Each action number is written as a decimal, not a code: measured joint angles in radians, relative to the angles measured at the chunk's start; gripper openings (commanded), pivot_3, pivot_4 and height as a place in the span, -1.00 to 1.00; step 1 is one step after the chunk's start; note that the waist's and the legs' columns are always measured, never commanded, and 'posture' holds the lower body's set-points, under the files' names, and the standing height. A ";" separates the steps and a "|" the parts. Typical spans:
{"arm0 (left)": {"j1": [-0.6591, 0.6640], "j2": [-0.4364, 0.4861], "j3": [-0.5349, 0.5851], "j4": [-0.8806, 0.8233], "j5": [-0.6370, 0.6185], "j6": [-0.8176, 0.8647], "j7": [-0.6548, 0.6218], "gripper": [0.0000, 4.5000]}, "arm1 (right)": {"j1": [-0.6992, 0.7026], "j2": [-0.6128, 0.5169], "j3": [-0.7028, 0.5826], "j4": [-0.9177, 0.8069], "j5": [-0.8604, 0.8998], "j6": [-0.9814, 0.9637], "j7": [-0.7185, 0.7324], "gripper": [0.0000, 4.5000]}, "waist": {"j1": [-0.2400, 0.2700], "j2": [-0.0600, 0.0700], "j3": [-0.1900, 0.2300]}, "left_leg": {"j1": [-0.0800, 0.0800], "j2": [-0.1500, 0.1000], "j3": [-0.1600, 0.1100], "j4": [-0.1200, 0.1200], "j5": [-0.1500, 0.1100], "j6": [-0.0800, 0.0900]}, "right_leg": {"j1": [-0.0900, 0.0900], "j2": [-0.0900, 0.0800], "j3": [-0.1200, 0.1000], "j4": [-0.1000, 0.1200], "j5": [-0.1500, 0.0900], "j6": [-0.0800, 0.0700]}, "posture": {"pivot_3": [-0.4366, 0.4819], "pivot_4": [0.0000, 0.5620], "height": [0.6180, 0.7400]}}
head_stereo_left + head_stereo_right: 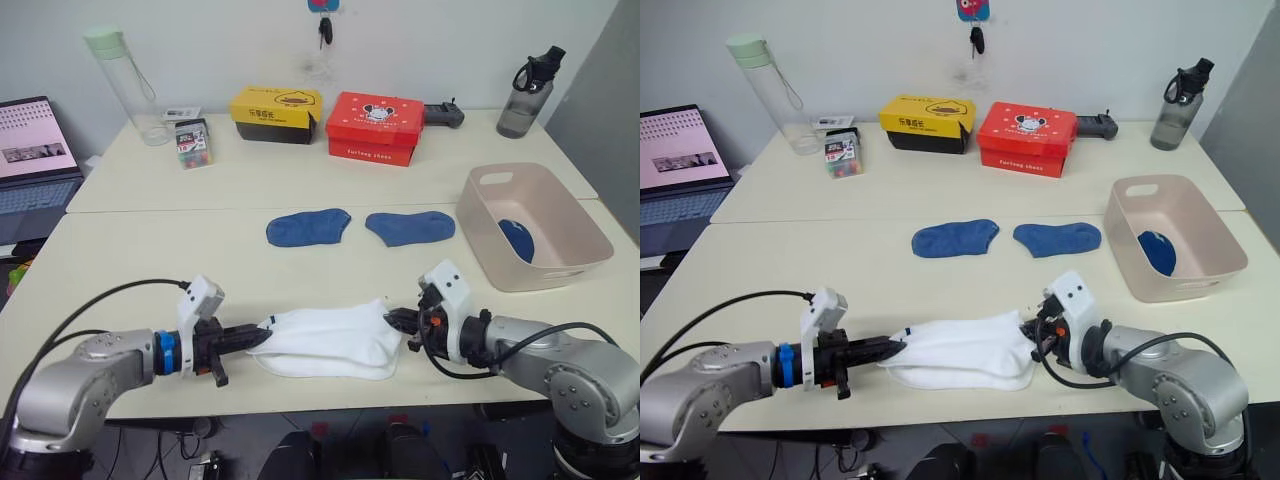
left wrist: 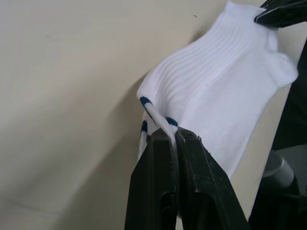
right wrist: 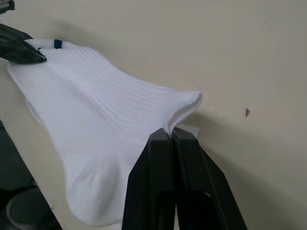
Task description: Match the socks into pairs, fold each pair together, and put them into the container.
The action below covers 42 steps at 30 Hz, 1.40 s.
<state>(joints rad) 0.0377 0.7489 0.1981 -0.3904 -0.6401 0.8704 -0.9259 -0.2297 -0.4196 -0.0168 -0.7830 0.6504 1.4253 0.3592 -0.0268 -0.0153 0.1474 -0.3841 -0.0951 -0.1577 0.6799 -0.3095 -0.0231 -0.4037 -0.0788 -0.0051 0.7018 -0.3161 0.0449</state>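
Two white socks (image 1: pixel 335 338) with small navy marks lie stacked as a pair near the table's front edge. My left gripper (image 1: pixel 262 337) is shut on their left end, pinching the cuff (image 2: pixel 165 125). My right gripper (image 1: pixel 396 320) is shut on the right end (image 3: pixel 184 110). Two medium blue socks (image 1: pixel 308 227) (image 1: pixel 411 226) lie flat side by side at mid table. The pink-beige container (image 1: pixel 533 222) stands at the right, with a blue fabric bundle (image 1: pixel 518 240) inside it.
A yellow box (image 1: pixel 276 113) and a red box (image 1: pixel 376 126) stand at the back, with a clear bottle (image 1: pixel 128 84) far left, a grey bottle (image 1: pixel 527 95) far right, and a laptop (image 1: pixel 35 165) off the left edge.
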 measured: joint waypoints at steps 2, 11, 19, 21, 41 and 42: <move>0.010 -0.012 0.001 0.000 0.008 -0.030 0.020 -0.98 | 0.015 -0.012 0.032 0.005 -0.014 -0.031 -0.010 -1.00 | 0.001 0.000 0.000 | 0.000 0.000 0.000 0.000 0.000 0.000 | 0.001 0.000 0.000 -0.002 0.000 0.000 | -0.05 -0.47 0.77; 0.093 -0.013 -0.047 -0.040 0.026 -0.075 0.025 -0.98 | 0.046 -0.042 0.078 0.037 -0.049 -0.090 -0.019 -1.00 | -0.001 0.000 0.000 | 0.001 0.000 0.000 -0.001 0.000 0.000 | 0.001 0.000 0.000 -0.003 0.000 0.000 | -0.05 -0.47 0.77; 0.090 0.027 -0.003 -0.087 -0.022 -0.073 0.025 -0.98 | 0.046 -0.042 0.011 -0.018 0.000 -0.057 -0.018 -1.00 | -0.001 0.000 0.000 | 0.001 0.000 0.000 -0.001 0.000 0.000 | 0.002 0.000 0.000 -0.004 0.000 0.000 | -0.05 -0.47 0.77; 0.093 0.013 -0.033 -0.080 0.003 -0.085 0.045 -0.98 | 0.046 -0.049 0.028 -0.017 -0.004 -0.058 -0.026 -1.00 | -0.001 0.000 0.000 | 0.001 0.000 0.000 -0.002 0.000 0.000 | 0.002 0.000 0.000 -0.004 0.000 0.000 | -0.05 -0.47 0.77; 0.129 0.009 -0.067 -0.033 0.072 -0.200 0.050 0.15 | 0.029 -0.106 0.096 -0.005 -0.046 -0.095 -0.051 0.55 | -0.001 0.000 0.000 | 0.002 0.001 0.000 -0.002 0.000 0.000 | 0.003 0.000 -0.001 -0.005 0.000 0.000 | -0.05 -0.47 0.77; 0.124 0.032 -0.045 -0.033 0.068 -0.205 0.034 0.31 | 0.020 -0.122 0.086 -0.015 -0.047 -0.101 -0.047 0.72 | 0.000 0.001 0.000 | 0.002 0.001 -0.001 -0.002 0.000 0.000 | 0.003 0.000 -0.001 -0.005 0.000 0.000 | -0.05 -0.47 0.77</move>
<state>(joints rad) 0.1618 0.7807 0.1527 -0.4230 -0.5722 0.6659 -0.8923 -0.2101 -0.5418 0.0691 -0.7980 0.6038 1.3244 0.3121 -0.0271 -0.0148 0.1475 -0.3825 -0.0946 -0.1583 0.6782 -0.3095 -0.0231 -0.4004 -0.0783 -0.0065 0.6972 -0.3161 0.0449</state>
